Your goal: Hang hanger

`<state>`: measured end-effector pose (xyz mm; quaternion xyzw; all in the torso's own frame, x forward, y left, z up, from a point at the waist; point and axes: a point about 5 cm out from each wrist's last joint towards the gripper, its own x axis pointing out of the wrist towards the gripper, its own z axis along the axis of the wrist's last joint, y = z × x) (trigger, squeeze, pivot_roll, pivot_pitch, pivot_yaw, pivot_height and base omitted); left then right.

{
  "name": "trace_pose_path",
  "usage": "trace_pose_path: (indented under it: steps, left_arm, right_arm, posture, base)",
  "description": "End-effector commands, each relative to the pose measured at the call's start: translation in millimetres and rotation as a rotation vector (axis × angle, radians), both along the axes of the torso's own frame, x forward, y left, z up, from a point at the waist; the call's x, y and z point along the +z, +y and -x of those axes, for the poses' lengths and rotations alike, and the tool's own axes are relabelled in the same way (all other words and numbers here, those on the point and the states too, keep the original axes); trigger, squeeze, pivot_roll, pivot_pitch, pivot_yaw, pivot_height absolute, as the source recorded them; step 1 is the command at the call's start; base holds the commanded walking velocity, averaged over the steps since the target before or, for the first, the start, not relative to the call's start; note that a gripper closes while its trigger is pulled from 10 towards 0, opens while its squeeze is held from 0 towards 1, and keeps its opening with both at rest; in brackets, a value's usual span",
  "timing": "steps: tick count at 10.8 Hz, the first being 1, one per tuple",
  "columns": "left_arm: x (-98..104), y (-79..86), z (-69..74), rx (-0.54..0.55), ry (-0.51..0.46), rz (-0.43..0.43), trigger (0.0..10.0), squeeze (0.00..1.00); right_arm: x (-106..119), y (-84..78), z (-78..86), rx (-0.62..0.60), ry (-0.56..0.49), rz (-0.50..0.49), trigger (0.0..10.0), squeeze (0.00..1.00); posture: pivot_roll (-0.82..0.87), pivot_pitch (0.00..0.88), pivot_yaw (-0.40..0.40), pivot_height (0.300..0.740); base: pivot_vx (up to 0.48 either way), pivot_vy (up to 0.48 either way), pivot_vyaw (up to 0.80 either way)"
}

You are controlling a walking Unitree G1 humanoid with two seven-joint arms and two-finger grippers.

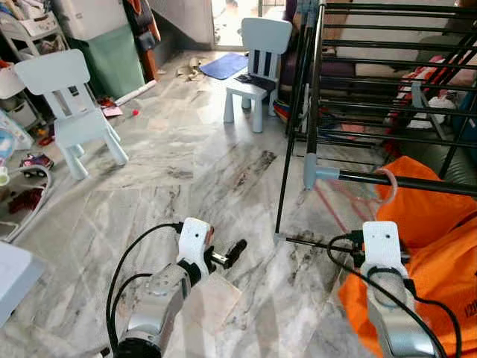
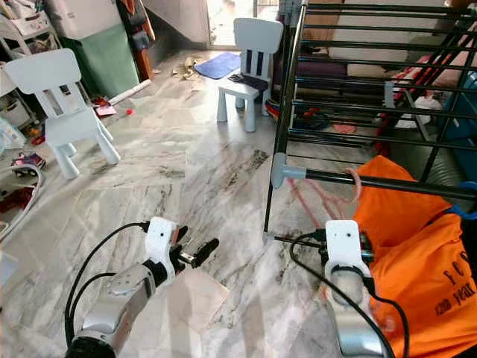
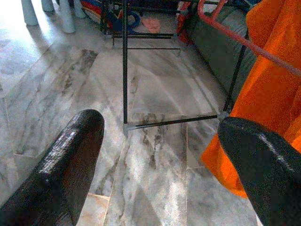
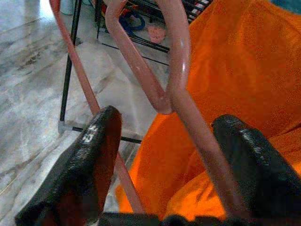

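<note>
A pink hanger [image 4: 176, 75] hangs empty in front of an orange garment [image 1: 436, 224]. Its hook [image 1: 389, 184] sits over the low black rail [image 1: 432, 184] of the drying rack [image 1: 313, 89]. My right gripper [image 4: 170, 117] is just below that rail, open, with its two fingers on either side of the hanger's neck and a gap to each. My left gripper [image 1: 225, 252] hovers over the marble floor, left of the rack's foot [image 3: 126, 126]. It is open and holds nothing.
Two pale blue child's chairs stand on the floor, one [image 1: 74, 112] at the left and one [image 1: 257, 67] ahead by the rack. A blue mat [image 1: 223, 66] lies beyond. Toys and shelves crowd the left edge. More rack bars and laundry rise at the right.
</note>
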<state>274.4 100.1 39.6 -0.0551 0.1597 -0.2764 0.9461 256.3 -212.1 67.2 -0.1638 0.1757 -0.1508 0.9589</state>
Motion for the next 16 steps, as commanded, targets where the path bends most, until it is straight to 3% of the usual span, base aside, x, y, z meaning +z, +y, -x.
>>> trace_pose_path:
  steps: [1, 5, 9, 16]
  left_arm:
    - [-1.5, -0.3, 1.8, -0.003, 0.006, -0.012, 10.0, 0.0]
    - [-1.4, -2.6, 1.6, -0.014, 0.005, -0.017, 10.0, 0.0]
    - [-2.3, -5.2, 5.5, -0.03, 0.001, -0.028, 10.0, 0.0]
    - [-0.8, -9.4, 5.2, -0.033, -0.011, -0.034, 10.0, 0.0]
  right_arm:
    - [2.5, 1.6, 1.9, 0.013, -0.018, 0.007, 10.0, 1.0]
    - [7.5, -9.2, 9.3, -0.007, -0.05, 0.046, 10.0, 1.0]
    - [16.1, 3.2, 9.4, 0.063, -0.126, 0.022, 10.0, 1.0]
    - [20.8, 0.5, 7.1, 0.062, -0.152, 0.026, 10.0, 1.0]
  posture:
    - [-0.09, 0.036, 0.034, 0.74]
    - [-0.1, 0.038, 0.035, 0.74]
    - [-0.09, 0.04, 0.032, 0.74]
    - [-0.1, 0.04, 0.03, 0.74]
  base:
    - [0.0, 0.0, 0.0]
    - [0.0, 0.0, 0.0]
    - [0.0, 0.0, 0.0]
    - [-0.113, 0.0, 0.0]
